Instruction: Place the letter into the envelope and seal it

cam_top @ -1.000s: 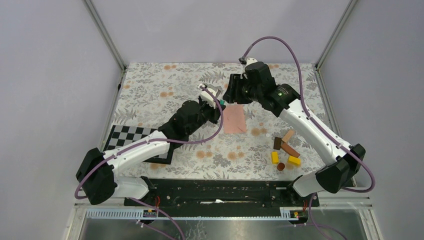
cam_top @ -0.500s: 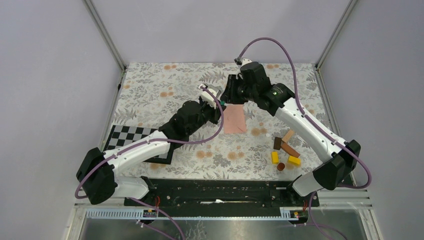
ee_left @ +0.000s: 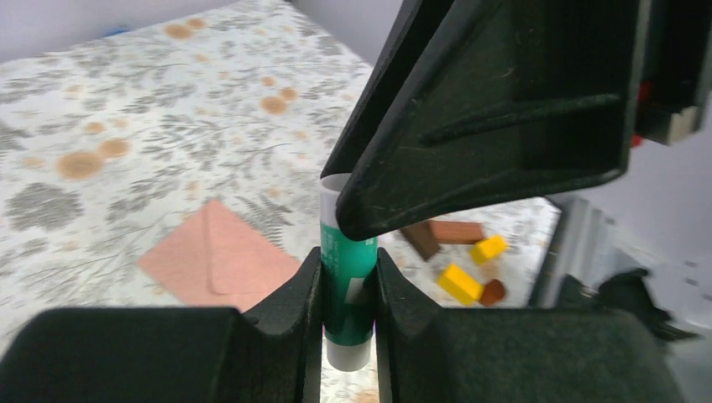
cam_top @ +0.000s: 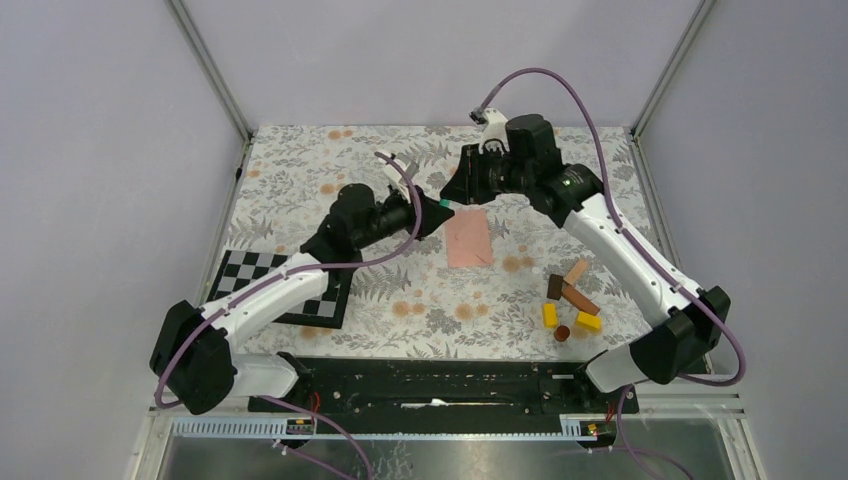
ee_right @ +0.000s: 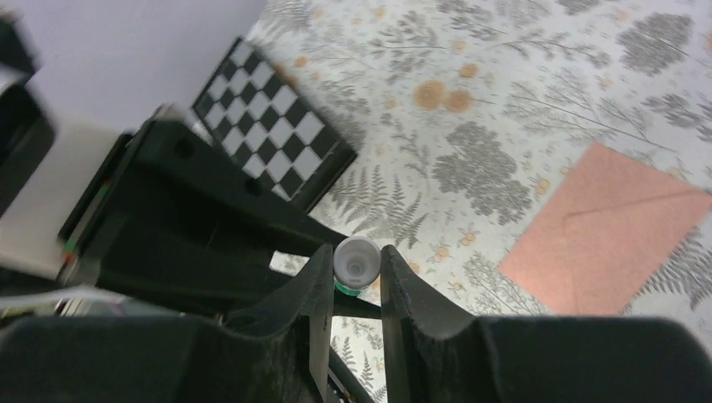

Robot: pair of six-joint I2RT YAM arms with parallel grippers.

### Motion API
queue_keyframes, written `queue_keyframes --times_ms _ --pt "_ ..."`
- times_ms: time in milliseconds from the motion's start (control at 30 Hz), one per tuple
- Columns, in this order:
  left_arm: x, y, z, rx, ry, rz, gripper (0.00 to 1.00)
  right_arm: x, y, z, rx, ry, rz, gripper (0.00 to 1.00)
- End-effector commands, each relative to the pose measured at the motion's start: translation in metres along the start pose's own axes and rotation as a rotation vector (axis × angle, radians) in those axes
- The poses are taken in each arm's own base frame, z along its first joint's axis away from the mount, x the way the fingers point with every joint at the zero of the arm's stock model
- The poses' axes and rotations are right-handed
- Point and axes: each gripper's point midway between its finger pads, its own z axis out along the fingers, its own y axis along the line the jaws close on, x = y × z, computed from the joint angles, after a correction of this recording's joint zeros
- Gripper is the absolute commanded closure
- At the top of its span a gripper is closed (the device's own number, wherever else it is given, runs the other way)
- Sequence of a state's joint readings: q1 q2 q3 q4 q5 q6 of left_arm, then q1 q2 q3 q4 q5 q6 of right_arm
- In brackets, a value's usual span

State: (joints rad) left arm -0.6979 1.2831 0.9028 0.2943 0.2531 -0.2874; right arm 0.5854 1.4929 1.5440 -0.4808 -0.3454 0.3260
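Right now, holding glue stick (ee_left: pixel 347 277) in mid-air w/ both arms, above worktop (cam_top: pixel 300 180) ctr, a bit twd far edge. Clamped w/ left end effector (ee_left: pixel 348 269) on green body, fingers pressed against both sides, nearly closed. Pinched w/ right end effector (ee_right: pixel 353 262) round white cap end, narrow gap filled by cap. Pointing tip to tip, left vs right, meeting at stick. Lying flat near worktop ctr, just beside that meeting point: envelope (cam_top: pixel 468 238), pink, flap side up, flap folded down; can't tell if glued. Touching neither end effector. Sitting twd near-left corner: checkerboard (cam_top: pixel 285 285), partly under left arm. Scattered twd near-right corner: blocks (cam_top: pixel 570 298), yellow, brown & red-brown, well apart from envelope.
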Motion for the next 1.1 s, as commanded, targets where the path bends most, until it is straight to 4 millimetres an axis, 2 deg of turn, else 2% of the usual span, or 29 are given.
queue_keyframes --times_ms 0,200,367,433,533,633,700,800,1067 --pt "-0.045 -0.055 -0.021 0.325 -0.091 -0.097 1.00 0.001 0.060 -0.040 -0.397 -0.009 -0.160 0.87" --pt "-0.046 -0.075 -0.033 0.496 -0.068 -0.179 1.00 0.009 0.076 -0.056 -0.624 0.019 -0.170 0.88" --pt "-0.043 -0.073 -0.032 0.499 -0.060 -0.204 1.00 0.012 0.076 -0.055 -0.634 0.029 -0.147 0.85" --pt "-0.039 -0.065 -0.026 0.449 -0.054 -0.200 1.00 0.008 0.071 -0.053 -0.578 0.010 -0.136 0.77" --pt "-0.033 -0.042 -0.016 0.320 -0.050 -0.167 1.00 -0.004 0.052 -0.047 -0.414 -0.032 -0.098 0.50" --pt "-0.026 -0.016 -0.007 0.148 -0.052 -0.109 1.00 -0.017 0.031 -0.044 -0.223 -0.078 -0.041 0.40" --pt "-0.024 -0.003 -0.005 0.046 -0.053 -0.047 1.00 -0.023 0.015 -0.041 -0.088 -0.111 0.010 0.38" --pt "-0.022 0.009 -0.002 -0.073 -0.059 0.034 1.00 -0.023 0.008 -0.038 0.028 -0.130 0.048 0.41" --pt "-0.024 0.007 0.001 -0.148 -0.076 0.149 1.00 -0.009 0.000 -0.016 0.182 -0.074 0.037 0.48"
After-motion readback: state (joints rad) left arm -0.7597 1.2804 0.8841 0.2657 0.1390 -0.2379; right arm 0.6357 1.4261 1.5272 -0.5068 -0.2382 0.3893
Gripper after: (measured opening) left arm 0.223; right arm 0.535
